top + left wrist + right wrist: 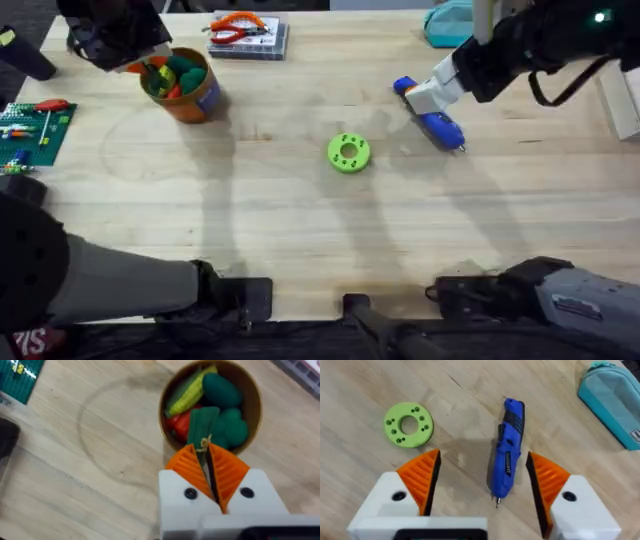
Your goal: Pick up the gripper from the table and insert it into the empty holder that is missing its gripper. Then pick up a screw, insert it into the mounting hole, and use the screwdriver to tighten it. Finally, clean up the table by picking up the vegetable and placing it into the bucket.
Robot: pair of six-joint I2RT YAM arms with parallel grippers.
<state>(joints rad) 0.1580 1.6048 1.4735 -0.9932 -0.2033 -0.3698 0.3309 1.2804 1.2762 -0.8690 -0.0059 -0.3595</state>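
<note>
The left gripper (pixel 209 467), its orange ribbed pads pressed together on a slender dark-green toy vegetable (pixel 201 424), hangs over the round orange bucket (pixel 197 98) at the far left, partly hiding the toy pieces inside. The right gripper (pixel 482 480), fingers spread wide, hovers above the blue pen-shaped screwdriver (pixel 507 447) lying far right; its lettering is unreadable. A green disc (pixel 348 152) lies mid-table.

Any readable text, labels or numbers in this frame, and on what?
No text can be read.
Screwdriver: printing along the blue body, too blurred to read.
Teal pouch: small white tag, illegible.
Bucket: blue label, illegible.
Green circuit board: markings too small.
</note>
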